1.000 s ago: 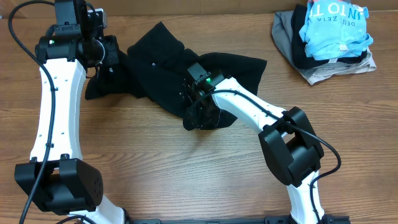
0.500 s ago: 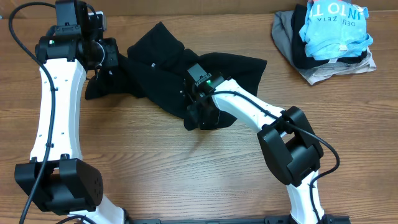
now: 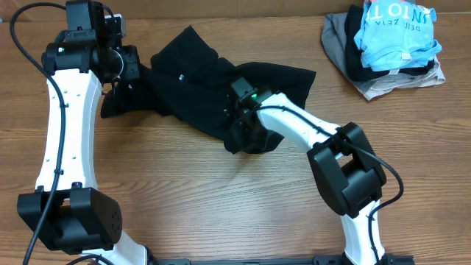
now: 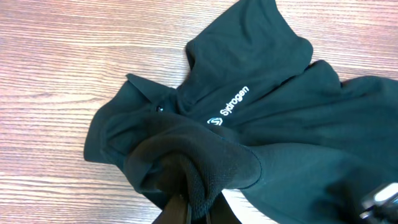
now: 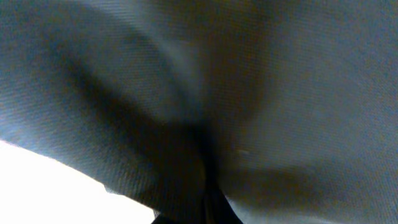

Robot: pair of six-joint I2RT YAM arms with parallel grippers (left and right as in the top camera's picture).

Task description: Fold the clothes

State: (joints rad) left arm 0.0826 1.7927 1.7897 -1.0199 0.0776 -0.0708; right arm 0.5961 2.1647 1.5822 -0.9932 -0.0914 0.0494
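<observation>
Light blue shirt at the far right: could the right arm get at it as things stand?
Probably not right away: the right gripper appears shut on the black T-shirt, though open table lies between it and the light blue shirt.

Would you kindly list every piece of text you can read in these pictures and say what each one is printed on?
"Sydrogen", with a small white logo: on the black T-shirt, read in the left wrist view.
"DEITZETA", approximate, upside down and small: on the light blue shirt.
Large white letters along that shirt's top edge: cut off, roughly "TOTNU", not reliable.
Right wrist view: no text.
</observation>
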